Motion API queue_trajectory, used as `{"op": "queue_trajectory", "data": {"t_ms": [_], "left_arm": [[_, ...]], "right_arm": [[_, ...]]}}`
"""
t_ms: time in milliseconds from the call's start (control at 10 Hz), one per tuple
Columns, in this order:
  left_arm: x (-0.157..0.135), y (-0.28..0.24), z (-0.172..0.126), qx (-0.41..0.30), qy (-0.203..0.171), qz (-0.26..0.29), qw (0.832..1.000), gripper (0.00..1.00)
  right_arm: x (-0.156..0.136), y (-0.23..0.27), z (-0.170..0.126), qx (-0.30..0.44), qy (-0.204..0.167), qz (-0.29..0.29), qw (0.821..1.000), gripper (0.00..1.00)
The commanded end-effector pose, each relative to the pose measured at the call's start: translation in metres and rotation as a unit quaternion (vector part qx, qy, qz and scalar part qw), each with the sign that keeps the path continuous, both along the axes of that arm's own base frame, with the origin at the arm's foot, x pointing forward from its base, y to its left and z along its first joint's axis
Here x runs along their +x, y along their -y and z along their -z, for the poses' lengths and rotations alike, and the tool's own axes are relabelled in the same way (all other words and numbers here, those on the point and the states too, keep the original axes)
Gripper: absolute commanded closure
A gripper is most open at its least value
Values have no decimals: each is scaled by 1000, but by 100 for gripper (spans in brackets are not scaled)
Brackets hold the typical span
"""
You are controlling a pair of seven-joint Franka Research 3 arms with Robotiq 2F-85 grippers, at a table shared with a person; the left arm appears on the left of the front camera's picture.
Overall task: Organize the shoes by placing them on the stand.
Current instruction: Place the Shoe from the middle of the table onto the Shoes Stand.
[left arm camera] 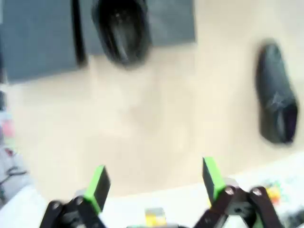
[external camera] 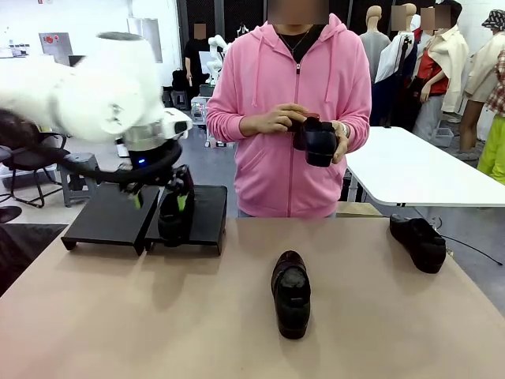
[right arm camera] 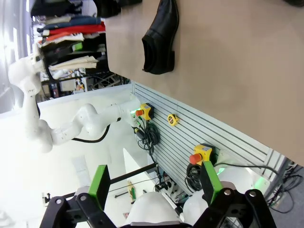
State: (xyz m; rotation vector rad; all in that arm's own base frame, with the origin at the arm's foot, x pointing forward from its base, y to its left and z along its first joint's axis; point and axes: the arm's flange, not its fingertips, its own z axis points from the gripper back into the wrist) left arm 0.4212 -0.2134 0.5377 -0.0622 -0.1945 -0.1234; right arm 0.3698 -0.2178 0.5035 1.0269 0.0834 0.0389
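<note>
Your left gripper (external camera: 161, 200) is wide and empty high over bare table, clear of the placed shoe (external camera: 172, 221) on the stand (external camera: 102, 215). Approach the middle shoe (external camera: 291, 294). Your right gripper (right arm camera: 154, 185) is wide also.

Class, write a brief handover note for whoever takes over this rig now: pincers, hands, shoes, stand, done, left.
Left pincer: open, over bare table, clear of the glossy black leather slip-on shoe on the low black panelled stand.
Right pincer: open, empty.
Person's hands hold a second shoe.
Third shoe mid-table, fourth far right.
Done: one placed.
Left: three.
</note>
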Motion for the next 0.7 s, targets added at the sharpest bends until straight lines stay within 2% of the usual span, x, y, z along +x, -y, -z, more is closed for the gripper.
{"op": "queue_trajectory", "data": {"t_ms": [0,200,400,500,600], "left_arm": [[-73,-69,-4,-64,-74,13,995,0],[-125,-126,18,-137,-91,19,986,0],[-152,-166,56,-255,-75,19,964,0],[-156,-173,77,-306,-53,9,951,0],[-155,-180,92,-371,-4,-10,929,0]], "right_arm": [[1,-1,-6,6,-5,8,1000,0],[1,-1,-6,6,-5,8,1000,0],[1,-1,-6,6,-5,8,1000,0],[1,-1,-6,6,-5,8,1000,0],[1,-1,-6,6,-5,8,1000,0]]}}
